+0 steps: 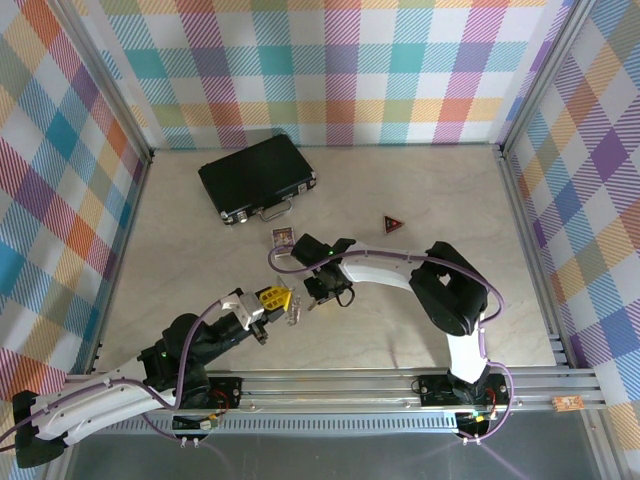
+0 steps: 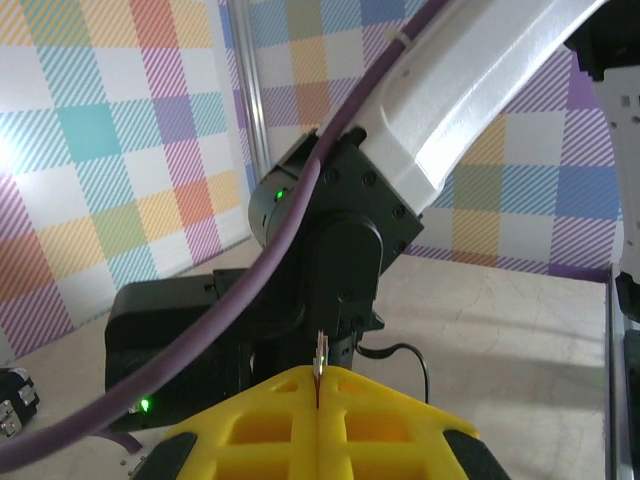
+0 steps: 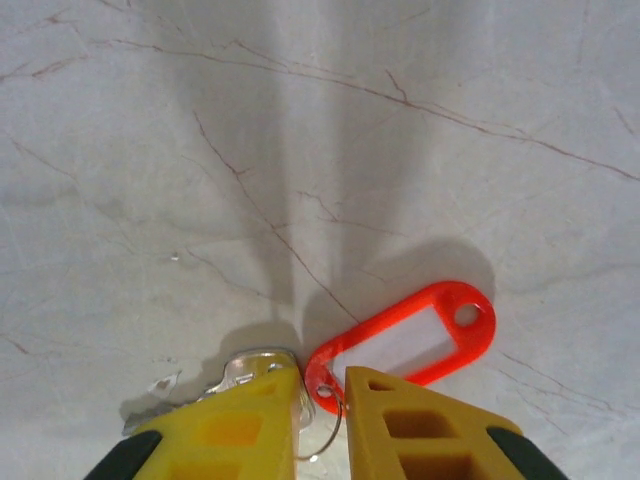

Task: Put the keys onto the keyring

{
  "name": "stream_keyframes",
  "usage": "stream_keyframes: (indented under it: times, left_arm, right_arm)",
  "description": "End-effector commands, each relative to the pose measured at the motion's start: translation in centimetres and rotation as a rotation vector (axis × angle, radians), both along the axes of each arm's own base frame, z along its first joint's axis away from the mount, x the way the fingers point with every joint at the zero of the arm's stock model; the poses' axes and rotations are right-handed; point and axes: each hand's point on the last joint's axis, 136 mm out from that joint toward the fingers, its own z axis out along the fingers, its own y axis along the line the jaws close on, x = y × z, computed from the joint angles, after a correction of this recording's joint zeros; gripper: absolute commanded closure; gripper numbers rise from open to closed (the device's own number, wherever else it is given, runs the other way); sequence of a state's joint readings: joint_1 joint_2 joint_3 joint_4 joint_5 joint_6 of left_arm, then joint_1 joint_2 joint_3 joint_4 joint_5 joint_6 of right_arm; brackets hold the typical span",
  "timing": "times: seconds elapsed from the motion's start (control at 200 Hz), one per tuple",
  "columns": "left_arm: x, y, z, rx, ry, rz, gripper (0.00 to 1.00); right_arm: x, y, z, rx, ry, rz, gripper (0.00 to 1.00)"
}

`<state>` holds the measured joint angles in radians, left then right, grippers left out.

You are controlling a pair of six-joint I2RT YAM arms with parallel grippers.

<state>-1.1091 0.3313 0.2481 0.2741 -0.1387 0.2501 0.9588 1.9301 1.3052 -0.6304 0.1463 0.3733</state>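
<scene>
The pale marbled bench [image 1: 420, 180] carries a black case [image 1: 258, 176] at upper centre of the top view. Both arms meet below it, near the frame's middle. The left pincer [image 2: 318, 388] is closed tight on a small metal piece, seen edge-on as a thin metal sliver standing up from its yellow tips. The right pincer [image 3: 322, 388] is nearly closed. The wire ring sits in its narrow gap by the tag's small loop, seemingly pinched. The red tag runs off to the upper right and the silvery blade lies just left of the left-hand tip.

The step in hand looks like picking up the tagged ring. It would go best if the left arm holds steady while the right closes fully on the ring and lifts it, slowly, without twisting.
</scene>
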Motion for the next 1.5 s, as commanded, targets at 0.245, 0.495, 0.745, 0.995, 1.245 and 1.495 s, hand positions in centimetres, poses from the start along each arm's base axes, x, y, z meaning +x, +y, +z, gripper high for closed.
stream_keyframes:
  times: [0.245,0.495,0.745,0.995,1.245,1.495]
  left_arm:
    - [-1.2,0.1,3.4,-0.093,-0.035,-0.06,1.0]
    - [-1.2,0.0,3.2,-0.088,-0.035,-0.064,1.0]
    - [-1.0,-0.8,2.6,-0.065,-0.021,-0.071,1.0]
    - [-1.4,-0.4,2.5,-0.081,-0.024,-0.082,1.0]
    - [-1.2,1.1,2.1,-0.122,-0.025,-0.035,1.0]
    - [-1.2,2.8,2.4,-0.149,-0.055,0.009,1.0]
  right_arm:
    - [-3.3,-3.6,1.8,-0.054,0.049,0.083,0.84]
    - [-4.7,-6.5,1.2,-0.165,0.089,0.139,0.86]
    - [-5.3,-7.7,1.4,-0.173,0.121,0.126,0.85]
    - [-4.8,-6.8,3.5,-0.052,0.131,0.041,0.68]
    - [-4.8,-0.2,4.9,0.294,0.235,-0.15,0.55]
    - [-3.2,0.5,3.1,0.267,0.194,-0.275,0.61]
